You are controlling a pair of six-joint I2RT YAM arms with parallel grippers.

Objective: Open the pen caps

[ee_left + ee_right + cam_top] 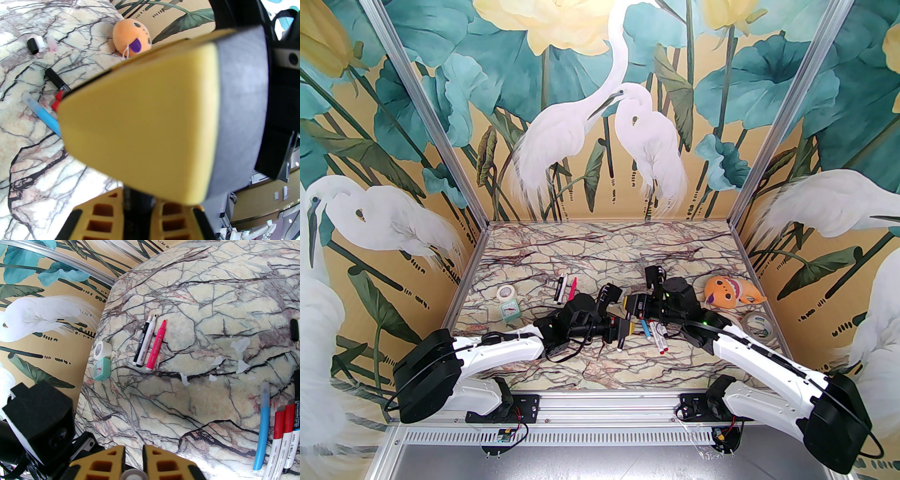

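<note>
About half the job looks done from where I stand. Three pens lie with bare tips at the far left of the worktop: a dark pen touching a white pen, and a pink pen just beside them. Well apart from them sit three loose caps, a black cap, a white cap and a pinkish cap. In the middle the arms meet over a fourth pen. The left end effector is pressed tight on the held pen, and the right end effector pinches a pale round end, though I cannot tell whether that is a cap already off. Left to do: the blue pen, two red-capped pens and a black pen, all with caps on.
</note>
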